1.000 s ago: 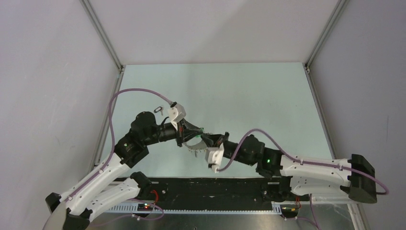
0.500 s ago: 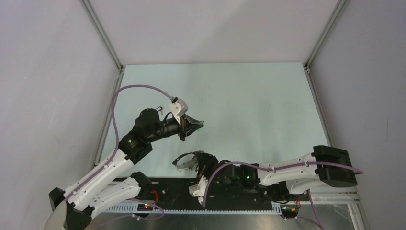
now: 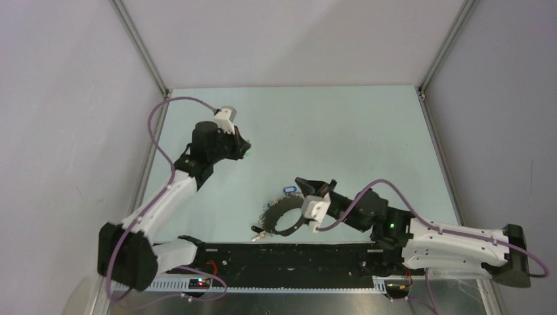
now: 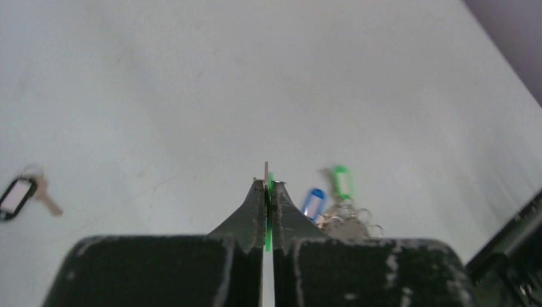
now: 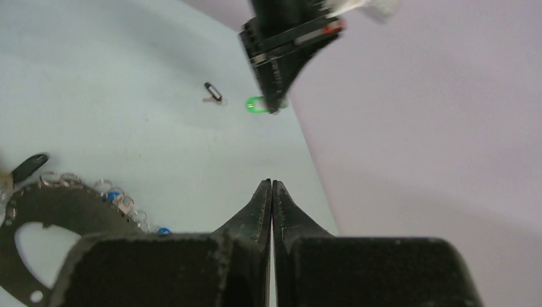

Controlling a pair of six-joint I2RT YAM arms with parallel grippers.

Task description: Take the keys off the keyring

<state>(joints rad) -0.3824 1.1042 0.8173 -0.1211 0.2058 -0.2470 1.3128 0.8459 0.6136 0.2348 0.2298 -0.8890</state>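
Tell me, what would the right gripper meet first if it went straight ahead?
Probably the left gripper, shut on a green plastic-tagged key; nothing shows between them, but depth is unclear.

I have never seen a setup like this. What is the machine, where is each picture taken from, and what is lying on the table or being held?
Two robot arms, each ending in a two-finger gripper, stand at the near edge of a pale table. One picture looks down from above. The other two come from a camera on each wrist, looking along that arm's fingers. The left gripper is shut on a small green-tagged key, over the far left of the table. The right gripper is shut and empty, close to the large dark keyring. The keyring lies on the table, with a blue-tagged key and other keys on it. A loose black-tagged key lies apart.
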